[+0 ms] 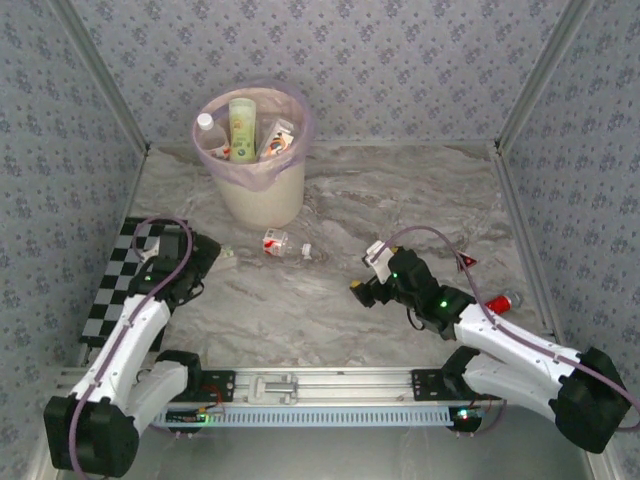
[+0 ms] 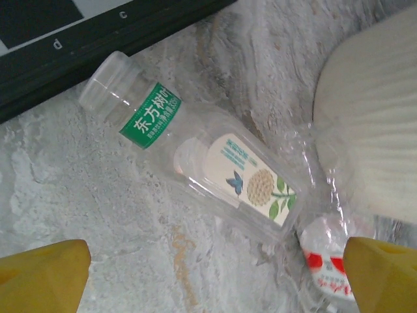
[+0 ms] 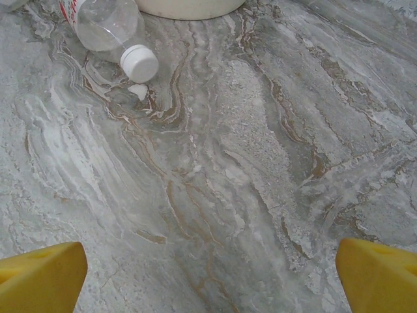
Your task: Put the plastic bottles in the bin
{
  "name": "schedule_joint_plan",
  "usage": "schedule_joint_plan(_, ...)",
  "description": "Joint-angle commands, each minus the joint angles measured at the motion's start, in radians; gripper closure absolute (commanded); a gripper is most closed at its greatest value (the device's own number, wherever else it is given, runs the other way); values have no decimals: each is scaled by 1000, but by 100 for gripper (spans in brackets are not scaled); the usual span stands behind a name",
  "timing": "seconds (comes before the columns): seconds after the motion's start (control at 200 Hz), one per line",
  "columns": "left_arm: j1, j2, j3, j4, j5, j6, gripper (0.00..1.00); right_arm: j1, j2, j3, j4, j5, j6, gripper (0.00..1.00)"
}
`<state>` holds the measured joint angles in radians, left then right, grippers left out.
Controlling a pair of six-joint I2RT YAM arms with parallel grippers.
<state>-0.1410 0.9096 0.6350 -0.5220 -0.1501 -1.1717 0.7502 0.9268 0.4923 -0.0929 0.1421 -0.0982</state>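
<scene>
At the back, left of centre, from above: round cream bin [image 1: 255,195], lilac film liner, bottles [image 1: 241,125] upright inside; red-white labelled bottle [image 1: 275,242] lying near it on veined marble-look table [image 1: 400,200]. Under left tool [image 2: 208,280], spread wide: clear squarish bottle [image 2: 195,160], green band reading 东方树叶. Ahead of right tool [image 3: 208,280], likewise wide open: white ridged cap [image 3: 139,63] of the red-white labelled bottle.

Green-labelled bottle [image 2: 195,169] lies flat, perhaps touching bin [image 2: 378,117].

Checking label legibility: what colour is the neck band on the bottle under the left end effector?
Green with white characters; neck band clearest in left wrist view.
</scene>
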Motion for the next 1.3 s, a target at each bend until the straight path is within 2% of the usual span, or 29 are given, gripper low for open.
schedule_joint_plan(0.0, 49, 37, -39, 138, -13, -148, 1, -11, -28, 2, -11, -4, -15, 0)
schedule_joint_plan(0.11, 110, 107, -80, 239, 31, -242, 1, -20, -36, 6, -28, -4, -15, 0)
schedule_joint_plan(0.315, 114, 195, -86, 313, -28, -300, 4, -22, -71, -6, -56, 7, -1, 0)
schedule_joint_plan(0.62, 128, 322, -91, 368, -35, -360, 9, -28, -81, -11, -70, 26, 11, 0)
schedule_joint_plan(0.685, 128, 331, -93, 372, -27, -365, 15, -28, -90, -15, -72, 31, 18, 0)
schedule_joint_plan(0.875, 127, 309, -82, 325, -20, -369, 41, -32, -107, -15, -83, 42, 17, 0)
schedule_joint_plan(1.044, 127, 173, -26, 201, -55, -315, 53, -32, -129, -27, -90, 44, 36, 0)
schedule_joint_plan(1.164, 128, 64, 77, 104, -93, -190, 54, -34, -140, -29, -88, 49, 37, 0)
schedule_joint_plan(1.294, 127, 18, 226, 0, -96, -59, 54, -37, -136, -26, -74, 47, 35, 0)
